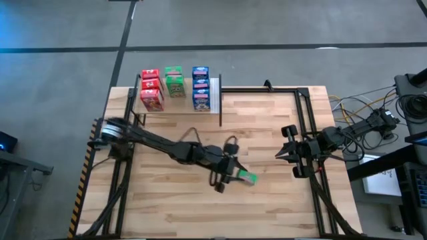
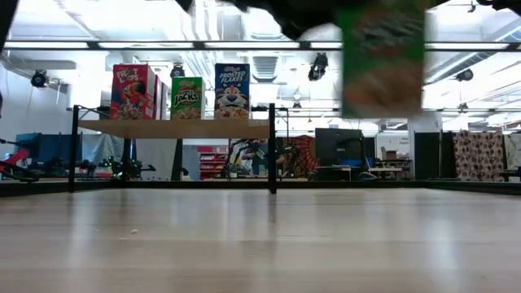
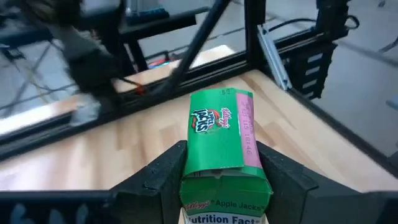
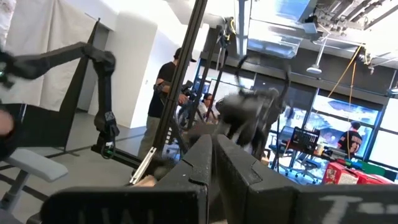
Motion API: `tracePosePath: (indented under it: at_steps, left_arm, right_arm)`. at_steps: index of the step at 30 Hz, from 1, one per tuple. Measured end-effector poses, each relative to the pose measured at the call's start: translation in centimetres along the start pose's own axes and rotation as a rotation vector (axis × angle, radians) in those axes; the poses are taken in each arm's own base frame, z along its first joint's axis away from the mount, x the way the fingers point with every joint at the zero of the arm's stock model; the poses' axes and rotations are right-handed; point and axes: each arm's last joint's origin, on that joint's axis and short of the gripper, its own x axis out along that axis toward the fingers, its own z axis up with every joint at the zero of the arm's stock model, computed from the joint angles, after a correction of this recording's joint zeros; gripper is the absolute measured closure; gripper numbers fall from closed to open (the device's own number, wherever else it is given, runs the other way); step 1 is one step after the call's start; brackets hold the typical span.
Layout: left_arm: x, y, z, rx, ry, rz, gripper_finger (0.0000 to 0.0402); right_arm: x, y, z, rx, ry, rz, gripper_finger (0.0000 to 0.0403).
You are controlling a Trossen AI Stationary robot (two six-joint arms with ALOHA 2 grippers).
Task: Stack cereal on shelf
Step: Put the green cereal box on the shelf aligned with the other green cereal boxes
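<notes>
My left gripper (image 1: 233, 176) is over the middle of the table, shut on a green cereal box (image 1: 249, 178), the printed green carton (image 3: 219, 134) in its wrist view. The low view shows that box (image 2: 383, 59) high above the tabletop. The shelf (image 1: 215, 95) stands at the table's far edge with red (image 1: 151, 90), green (image 1: 174, 81) and blue (image 1: 201, 87) boxes upright on its wooden board (image 2: 175, 128). My right gripper (image 1: 285, 153) waits at the table's right side, shut and holding nothing (image 4: 211, 158). My left gripper pinches the green box between its two fingers (image 3: 163, 177), one on each opposite side face near the box's end (image 3: 205, 177). The rest of the box sticks out past the fingertips toward the table's right. It is lifted clear of the table.
Black metal frame rails (image 1: 309, 107) run along the table's far and right edges. The shelf's black upright (image 2: 273, 146) stands at its right end. Bare wood (image 1: 267, 120) lies to the right of the shelf. People (image 4: 165, 93) are in the room beyond the table.
</notes>
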Motion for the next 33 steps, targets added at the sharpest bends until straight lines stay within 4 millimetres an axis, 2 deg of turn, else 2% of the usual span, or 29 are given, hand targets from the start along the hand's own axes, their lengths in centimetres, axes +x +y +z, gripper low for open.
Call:
tracePosePath:
  at_steps: [3, 8, 11, 17, 21, 25, 33]
  left_arm:
    - [-3.9, 0.3, 1.8, 0.034, 0.043, 0.058, 0.0249]
    - [-10.9, 0.7, 3.3, 0.057, 0.122, 0.248, 0.0249]
    - [-14.9, 0.9, 3.4, 0.062, 0.17, 0.398, 0.0248]
    - [-21.6, 0.8, 3.3, 0.06, 0.186, 0.561, 0.0248]
    - [-25.0, 0.8, 3.1, 0.072, 0.191, 0.64, 0.0248]
    - [-27.7, 1.0, 3.4, 0.1, 0.187, 0.738, 0.0248]
    - [-30.7, 1.8, 3.5, 0.152, 0.186, 0.809, 0.0248]
  right_arm:
    - [0.0, 0.0, 0.0, -0.001, 0.002, 0.0, 0.039]
    - [0.0, 0.0, 0.0, -0.001, 0.001, 0.0, 0.039]
    - [0.0, 0.0, 0.0, -0.001, 0.001, 0.0, 0.039]
    - [0.0, -0.2, -0.1, 0.005, 0.02, -0.058, 0.039]
    - [-0.1, -0.8, -0.3, 0.054, 0.079, -0.269, 0.039]
    - [0.3, -1.0, -0.7, 0.072, 0.142, -0.381, 0.039]
    - [3.9, -2.3, -1.4, 0.05, 0.267, -0.455, 0.039]
